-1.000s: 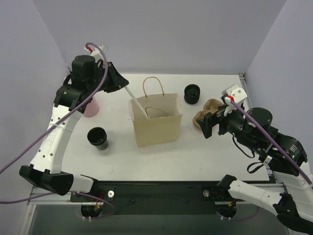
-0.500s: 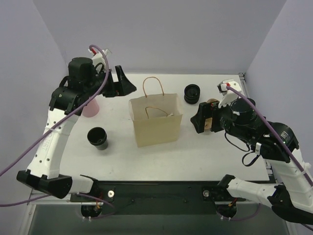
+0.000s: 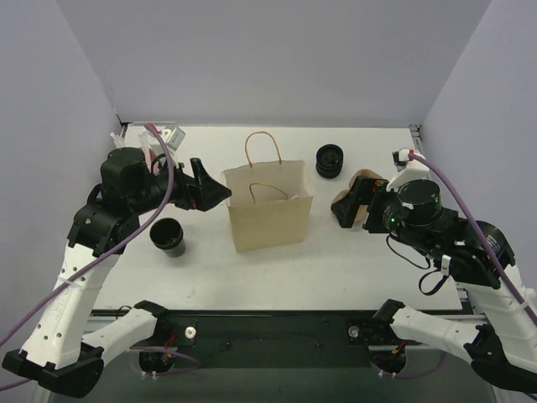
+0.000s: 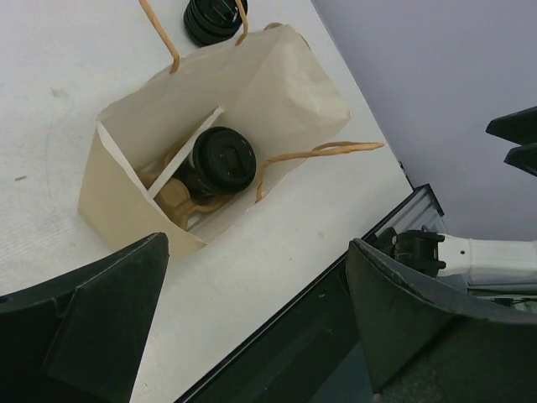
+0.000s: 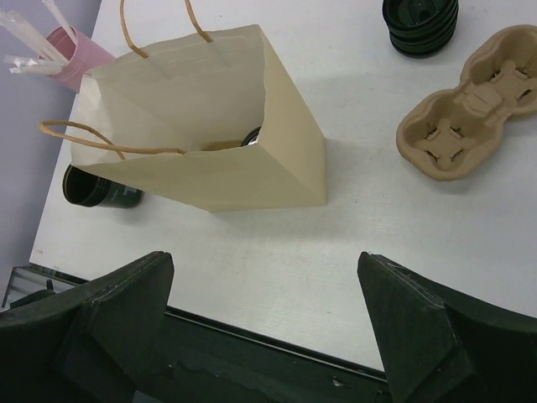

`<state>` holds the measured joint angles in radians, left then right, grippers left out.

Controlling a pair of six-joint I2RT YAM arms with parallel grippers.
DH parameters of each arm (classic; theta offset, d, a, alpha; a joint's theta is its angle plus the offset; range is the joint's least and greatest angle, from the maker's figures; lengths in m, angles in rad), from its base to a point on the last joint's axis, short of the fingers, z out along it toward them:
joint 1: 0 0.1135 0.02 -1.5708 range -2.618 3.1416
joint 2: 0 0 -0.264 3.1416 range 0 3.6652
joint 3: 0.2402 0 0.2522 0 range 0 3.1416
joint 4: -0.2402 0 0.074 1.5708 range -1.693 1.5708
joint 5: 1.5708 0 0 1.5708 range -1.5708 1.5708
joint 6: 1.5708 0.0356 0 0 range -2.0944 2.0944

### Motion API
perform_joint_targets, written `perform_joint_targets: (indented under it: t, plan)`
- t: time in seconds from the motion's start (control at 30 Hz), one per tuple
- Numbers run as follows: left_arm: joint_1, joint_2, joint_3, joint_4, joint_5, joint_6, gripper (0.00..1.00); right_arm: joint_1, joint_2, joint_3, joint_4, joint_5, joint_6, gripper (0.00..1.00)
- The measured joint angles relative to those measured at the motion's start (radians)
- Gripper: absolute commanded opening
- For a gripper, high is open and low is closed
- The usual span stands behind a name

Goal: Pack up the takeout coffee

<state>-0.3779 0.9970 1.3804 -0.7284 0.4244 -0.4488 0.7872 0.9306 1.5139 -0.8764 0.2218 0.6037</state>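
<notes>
Top external view shows the white table (image 3: 277, 269) with the brown paper bag (image 3: 268, 220) standing open at its middle. By the bag's left rim hovers the left gripper (image 3: 214, 191), jaws wide apart and empty. To the bag's right hangs the right gripper (image 3: 348, 206), jaws likewise spread. Inside the bag sits the takeout coffee (image 4: 222, 158), black lid showing.

blk coffee cup (image 4: 223, 159), brn bag (image 4: 289, 88) (plain)
</notes>
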Motion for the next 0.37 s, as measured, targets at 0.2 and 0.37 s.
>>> perform_joint_targets:
  t: [0.2,0.37]
  plan:
    - [-0.031,-0.014,-0.089,0.040,-0.001,-0.014,0.97,0.000,0.002,-0.024,0.026,0.002,0.021,1.00]
    - [-0.047,-0.051,-0.136,0.068,-0.002,-0.014,0.97,0.000,0.021,-0.024,0.064,0.002,0.022,1.00]
